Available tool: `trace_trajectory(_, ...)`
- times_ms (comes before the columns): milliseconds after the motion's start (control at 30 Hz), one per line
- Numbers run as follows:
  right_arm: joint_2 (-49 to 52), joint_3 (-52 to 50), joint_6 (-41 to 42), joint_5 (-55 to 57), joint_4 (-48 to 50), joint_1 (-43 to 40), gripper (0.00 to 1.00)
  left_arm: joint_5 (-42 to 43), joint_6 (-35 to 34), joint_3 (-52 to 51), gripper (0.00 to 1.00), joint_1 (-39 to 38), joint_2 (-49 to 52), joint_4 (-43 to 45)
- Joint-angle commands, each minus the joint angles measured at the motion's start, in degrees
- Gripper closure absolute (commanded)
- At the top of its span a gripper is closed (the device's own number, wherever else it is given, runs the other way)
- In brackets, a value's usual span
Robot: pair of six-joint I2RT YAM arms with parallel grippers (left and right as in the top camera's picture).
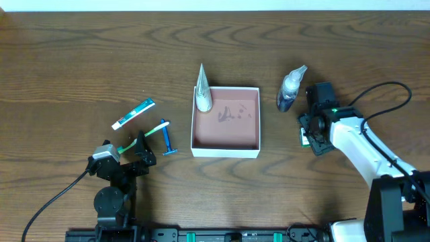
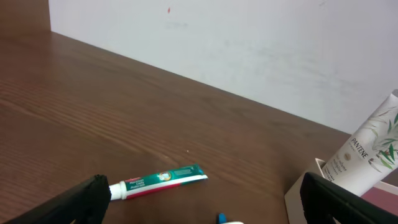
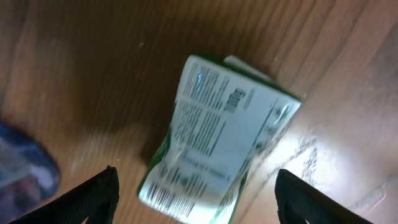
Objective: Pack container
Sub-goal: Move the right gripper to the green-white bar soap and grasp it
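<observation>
The container point(image 1: 226, 149), a shallow white-walled box with a reddish-brown floor, sits mid-table. A white Pantene tube point(image 1: 202, 91) stands in its far-left corner, also seen in the left wrist view point(image 2: 367, 149). My left gripper point(image 1: 134, 151) is open and empty near a toothbrush point(image 1: 144, 138) and a blue razor point(image 1: 167, 140), with a toothpaste tube point(image 2: 158, 181) ahead of it. My right gripper point(image 1: 306, 134) is open directly over a green-and-white packet point(image 3: 217, 143), which lies on the table between the fingers.
A clear bottle with dark liquid point(image 1: 290, 89) lies right of the container, beyond the right gripper. The toothpaste tube point(image 1: 133, 113) lies far left of the container. A pale wall point(image 2: 249, 50) borders the table's far edge.
</observation>
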Motion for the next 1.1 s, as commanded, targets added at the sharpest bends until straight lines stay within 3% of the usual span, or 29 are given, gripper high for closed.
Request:
trace_trajectory(0, 1.99, -0.57, -1.68, 1.53, 0.74, -1.29, 0.22, -0.48, 0.76, -1.31, 0.02, 0.20, -0.24, -1.95)
trace_trajectory(267, 4.04, -0.57, -8.50, 0.50, 1.79, -2.05, 0.29, -0.48, 0.76, -1.31, 0.02, 0.20, -0.24, -1.95)
trace_trajectory(467, 4.04, -0.57, -27.28, -2.91, 0.96, -1.97, 0.51, -0.48, 0.76, -1.31, 0.02, 0.20, -0.24, -1.97)
trace_trajectory(633, 4.04, -0.57, -37.24, -4.85, -2.36, -1.84, 0.62, -0.48, 0.76, -1.31, 0.02, 0.20, -0.24, -1.97)
trace_trajectory(833, 4.04, -0.57, -44.57, -5.27, -3.98, -1.68, 0.78, -0.48, 0.76, -1.31, 0.02, 0.20, -0.24, -1.95)
trace_trajectory(1067, 3.63, 0.63, -51.45, -11.65, -2.03, -1.46, 0.87, -0.48, 0.76, -1.31, 0.02, 0.20, -0.24, -1.95)
